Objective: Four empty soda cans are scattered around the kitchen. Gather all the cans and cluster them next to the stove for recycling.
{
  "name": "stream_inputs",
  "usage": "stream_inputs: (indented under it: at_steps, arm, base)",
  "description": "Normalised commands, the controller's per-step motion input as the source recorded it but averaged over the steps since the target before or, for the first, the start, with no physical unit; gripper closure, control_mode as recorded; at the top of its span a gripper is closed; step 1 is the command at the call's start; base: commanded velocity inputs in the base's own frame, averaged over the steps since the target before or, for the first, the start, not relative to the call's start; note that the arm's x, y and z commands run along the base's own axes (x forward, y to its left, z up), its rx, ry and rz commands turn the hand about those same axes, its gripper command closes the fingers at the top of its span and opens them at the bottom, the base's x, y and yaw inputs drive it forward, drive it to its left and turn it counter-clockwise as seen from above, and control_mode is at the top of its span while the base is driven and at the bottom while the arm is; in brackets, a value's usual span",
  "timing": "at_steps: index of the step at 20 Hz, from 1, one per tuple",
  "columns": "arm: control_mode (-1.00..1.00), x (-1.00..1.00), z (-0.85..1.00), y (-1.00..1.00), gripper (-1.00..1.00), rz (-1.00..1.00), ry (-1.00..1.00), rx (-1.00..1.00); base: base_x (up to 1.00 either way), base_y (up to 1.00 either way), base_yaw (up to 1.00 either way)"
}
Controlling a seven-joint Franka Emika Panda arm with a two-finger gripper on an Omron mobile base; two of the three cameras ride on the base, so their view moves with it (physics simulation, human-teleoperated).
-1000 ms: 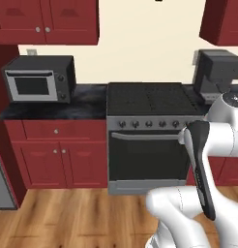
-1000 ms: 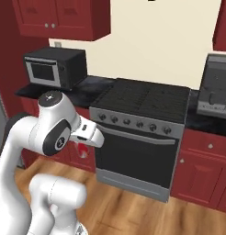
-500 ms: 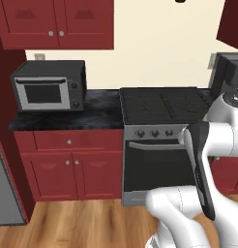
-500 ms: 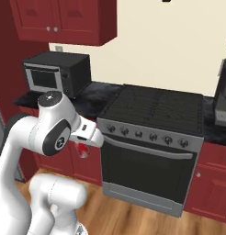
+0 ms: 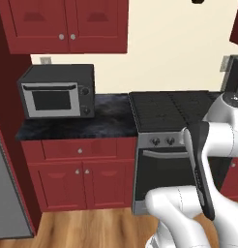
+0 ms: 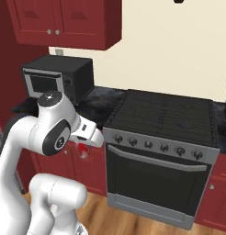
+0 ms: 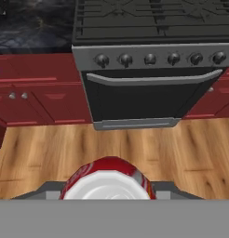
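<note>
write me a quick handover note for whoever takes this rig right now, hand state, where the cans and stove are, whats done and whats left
Hand: shut on a red soda can, held low above the wood floor in front of the stove.
Stove: straight ahead, black countertop and microwave to its left.
Done: one can picked up.
Left: set this can on the countertop beside the stove; no cans are seen there yet, so fetch the others.

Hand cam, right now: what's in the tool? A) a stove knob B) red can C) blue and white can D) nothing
B: a red can with a silver top sits between the fingers of the tool in the hand view, with the stove ahead across the wood floor.
</note>
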Motion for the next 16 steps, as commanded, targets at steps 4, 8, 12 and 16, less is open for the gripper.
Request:
stream_inputs:
  at_steps: [4, 8, 12, 16]
  arm:
    - [1.0, 0.0, 0.0, 0.0, 1.0, 0.0, 0.0, 0.0]
    - [1.0, 0.0, 0.0, 0.0, 1.0, 0.0, 0.0, 0.0]
    - [1.0, 0.0, 0.0, 0.0, 1.0, 0.0, 0.0, 0.0]
    - [1.0, 0.0, 0.0, 0.0, 1.0, 0.0, 0.0, 0.0]
  base:
    - [0.48, 0.37, -0.03]
    - [0.47, 0.36, -0.03]
    - [0.5, 0.37, -0.02]
    - [0.58, 0.32, -0.01]
